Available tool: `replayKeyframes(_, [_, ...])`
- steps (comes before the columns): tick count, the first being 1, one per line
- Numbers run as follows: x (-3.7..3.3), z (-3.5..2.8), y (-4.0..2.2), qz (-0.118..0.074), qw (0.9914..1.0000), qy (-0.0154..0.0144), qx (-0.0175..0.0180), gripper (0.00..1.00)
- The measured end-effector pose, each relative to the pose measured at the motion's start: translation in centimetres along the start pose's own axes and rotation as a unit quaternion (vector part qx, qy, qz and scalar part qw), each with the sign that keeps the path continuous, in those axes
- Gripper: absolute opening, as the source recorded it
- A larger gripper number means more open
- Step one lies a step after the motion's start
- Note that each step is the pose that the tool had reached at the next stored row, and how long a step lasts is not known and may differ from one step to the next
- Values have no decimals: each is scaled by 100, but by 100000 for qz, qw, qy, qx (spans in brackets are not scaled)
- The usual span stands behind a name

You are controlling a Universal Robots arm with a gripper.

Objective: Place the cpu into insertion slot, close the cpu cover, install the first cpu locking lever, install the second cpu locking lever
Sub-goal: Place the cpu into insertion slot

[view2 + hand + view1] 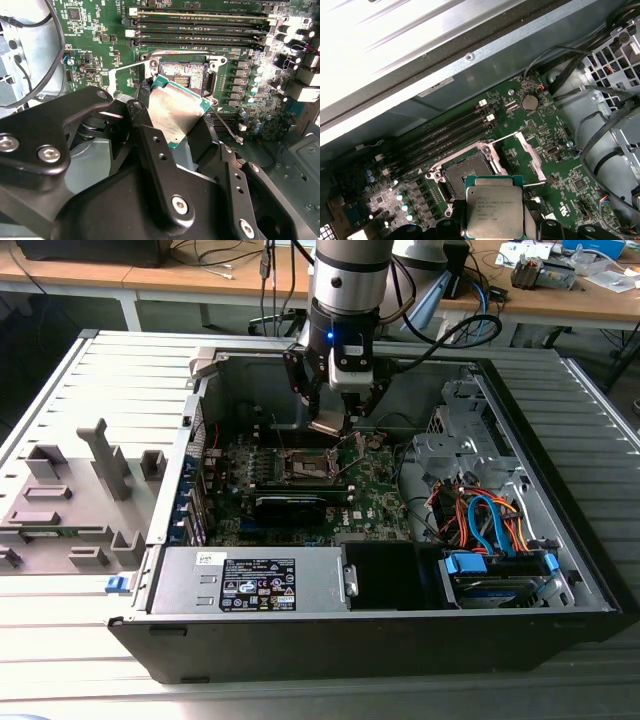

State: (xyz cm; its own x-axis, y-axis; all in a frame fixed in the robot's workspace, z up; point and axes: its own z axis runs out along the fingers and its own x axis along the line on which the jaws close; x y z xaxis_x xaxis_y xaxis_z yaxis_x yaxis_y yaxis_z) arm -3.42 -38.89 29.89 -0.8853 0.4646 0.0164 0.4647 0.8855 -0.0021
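You've got a cpu point(494, 206) with a brushed, matt silver-beige metal lid and a thin green board edge around it. The tool point(170, 125) is matt black, metal by the look of it, with shiny bare screw heads. The insertion slot point(182, 76) has a dull brownish-gold contact field inside a dark metal rim. The cpu cover point(532, 157) is bare silver-grey metal with a slight sheen. The motherboard point(375, 495) is smooth green, a bit glossy. The case wall point(445, 75) is plain grey sheet metal, and the cables point(490, 520) are smooth blue and orange plastic.
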Motion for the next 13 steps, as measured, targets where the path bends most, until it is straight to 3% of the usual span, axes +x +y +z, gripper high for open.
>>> replayKeyframes(13, [0, 0, 0, 670, 99998, 0, -9, 55])
